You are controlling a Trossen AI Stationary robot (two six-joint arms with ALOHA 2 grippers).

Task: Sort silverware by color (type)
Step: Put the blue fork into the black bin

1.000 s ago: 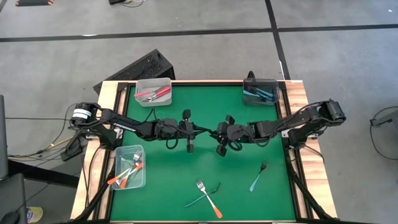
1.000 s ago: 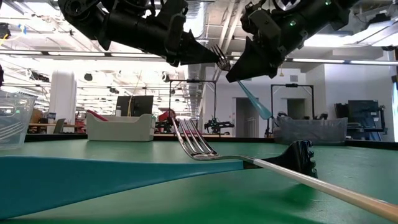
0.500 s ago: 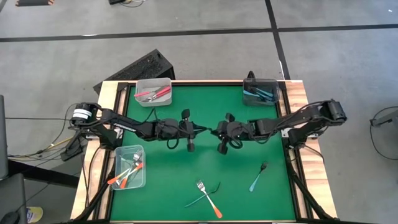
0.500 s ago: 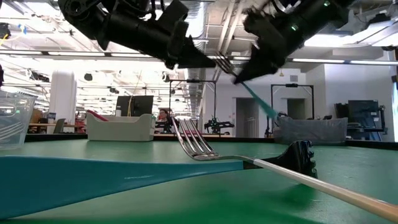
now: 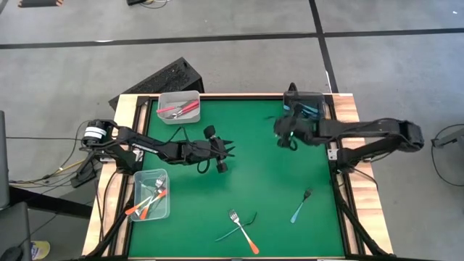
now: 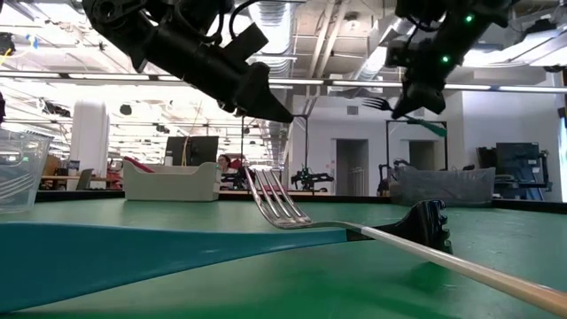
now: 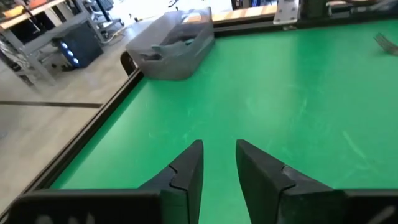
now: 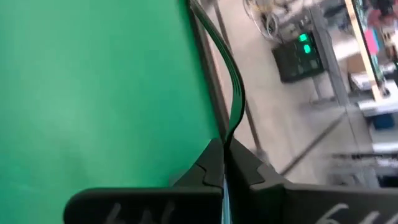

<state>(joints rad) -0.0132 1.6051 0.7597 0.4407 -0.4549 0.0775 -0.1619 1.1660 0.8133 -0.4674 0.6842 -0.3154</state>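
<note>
A teal-handled fork (image 6: 381, 105) hangs high above the green table (image 5: 254, 181), and my right gripper (image 5: 281, 136) is shut on it near the dark grey bin (image 5: 304, 107), which holds teal utensils. My left gripper (image 5: 229, 152) stands open over the table's middle with nothing between its fingers (image 7: 189, 168). An orange fork (image 5: 243, 232) lies across a teal-handled utensil (image 5: 238, 228) at the near edge. A teal fork (image 5: 300, 206) lies at the near right. My right gripper pinches the fork's handle (image 8: 231, 127) between its two fingers, close behind the head. The fingers lie across the fork. The fork is lifted clear, its prongs (image 6: 376, 104) toward the table's left and its teal handle end (image 6: 434, 129) sloping down on the other side.
A clear bin (image 5: 178, 107) with red utensils stands at the far left, and a clear bin (image 5: 151, 194) with orange forks at the near left. The dark bin shows ahead of my left gripper (image 7: 171, 43). Open green lies between the arms.
My right gripper has shut on the fork's handle. My left gripper has opened and let go of its head. The right gripper has rolled and carried the fork up and toward the far right, near the dark bin. The left gripper has tipped downward in place.
</note>
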